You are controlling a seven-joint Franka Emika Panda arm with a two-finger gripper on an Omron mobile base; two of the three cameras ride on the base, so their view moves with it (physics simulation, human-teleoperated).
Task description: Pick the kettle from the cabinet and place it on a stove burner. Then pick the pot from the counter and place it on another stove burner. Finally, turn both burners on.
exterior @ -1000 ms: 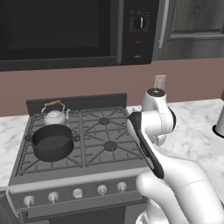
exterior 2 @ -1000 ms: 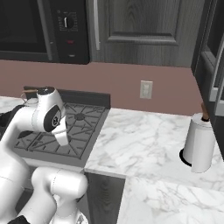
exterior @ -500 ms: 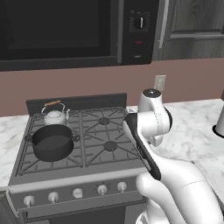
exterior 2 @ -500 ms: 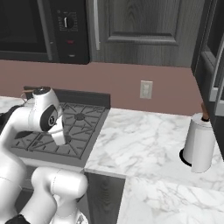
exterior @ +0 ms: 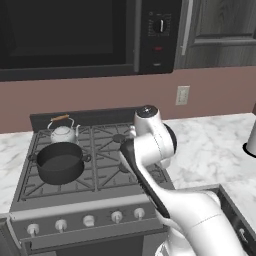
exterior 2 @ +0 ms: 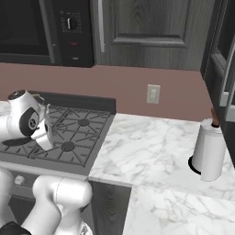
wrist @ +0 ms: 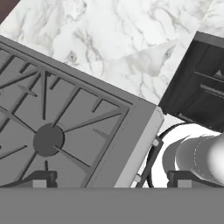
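Now the kettle [exterior: 63,132] and pot [exterior: 60,161] both sit on left stove burners [exterior: 122,138] — rigid metal, not fragile; what needs handling is the front knobs [exterior: 116,216], small, smooth, probably slippery, best pinched across the rim; the end effector [wrist: 111,178] stands spread wide, empty, above the range's right edge beside the worktop [wrist: 118,39].

The arm's white elbow joint [exterior 2: 25,120] hangs over the left part of the stove grates [exterior 2: 73,135], its lower links rising from the bottom left corner. The marble counter [exterior 2: 151,147] runs to the right of the range; a paper towel roll [exterior 2: 209,150] stands upright near its right edge. On the wall are an outlet [exterior 2: 153,93], a microwave [exterior 2: 41,27] and a dark cabinet [exterior 2: 151,32] with a slim silver handle [exterior 2: 101,25].
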